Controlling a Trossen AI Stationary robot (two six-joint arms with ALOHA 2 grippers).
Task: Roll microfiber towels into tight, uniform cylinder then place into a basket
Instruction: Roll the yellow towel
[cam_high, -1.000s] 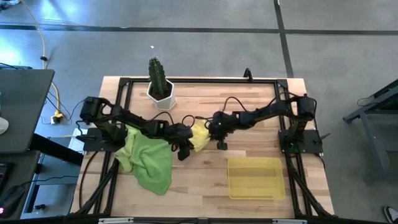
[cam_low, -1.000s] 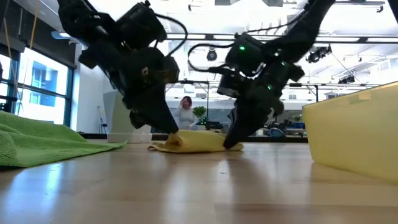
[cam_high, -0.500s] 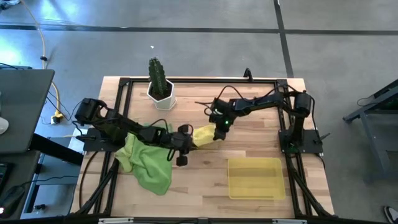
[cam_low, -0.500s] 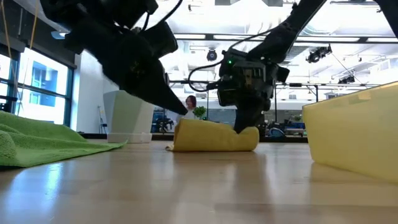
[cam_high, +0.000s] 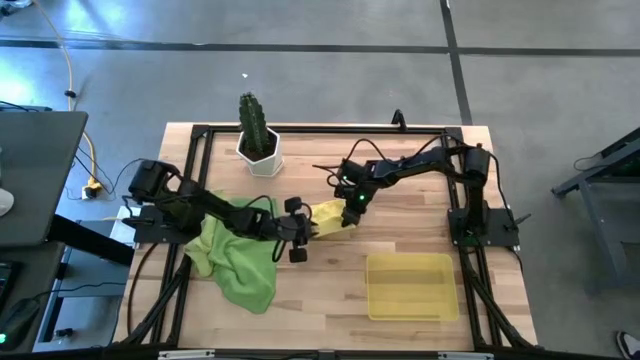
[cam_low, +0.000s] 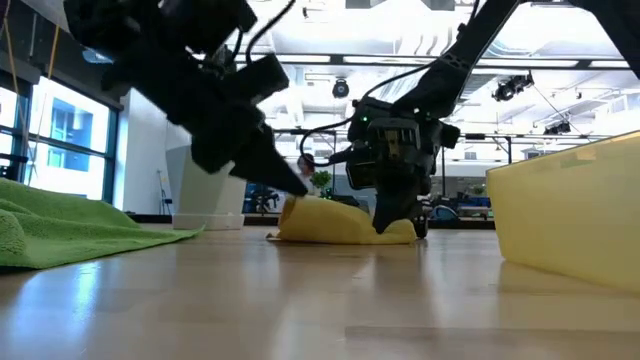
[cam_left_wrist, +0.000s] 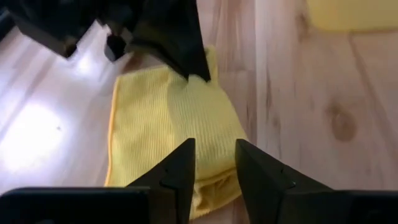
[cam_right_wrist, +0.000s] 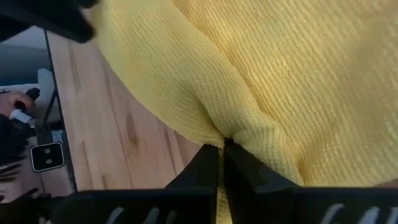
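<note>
The yellow microfiber towel (cam_high: 328, 216) lies bunched in a thick fold on the wooden table near its middle; it also shows in the low view (cam_low: 340, 222). My left gripper (cam_high: 308, 229) is at its left end, part open. My right gripper (cam_high: 349, 211) is at its right end, shut on it. Two lime green towels (cam_high: 240, 255) lie in a heap at the left, under my left arm. The yellow plastic basket (cam_high: 410, 287) stands at the near right. My left gripper has the towel's thick folded left end (cam_left_wrist: 214, 182) between its two fingers (cam_left_wrist: 180, 168). The fingers come slanting down from the table's left. The towel lies on the table. My right gripper pinches a puckered ridge of the towel (cam_right_wrist: 231, 127) between its shut fingertips (cam_right_wrist: 208, 163), at the towel's right end. The fingers point down from above. The cloth puckers toward the pinch, and the towel rests on the table.
A white hexagonal pot with a cactus (cam_high: 258, 148) stands at the far left. The black frame (cam_high: 320, 130) runs round the table. Bare wood (cam_high: 320, 290) lies between the green heap and the basket.
My right gripper has risen a little, still holding the towel's right end. The towel has gone from a low flat strip to a thicker folded bundle. My left gripper has stayed at the left end and tipped more level.
</note>
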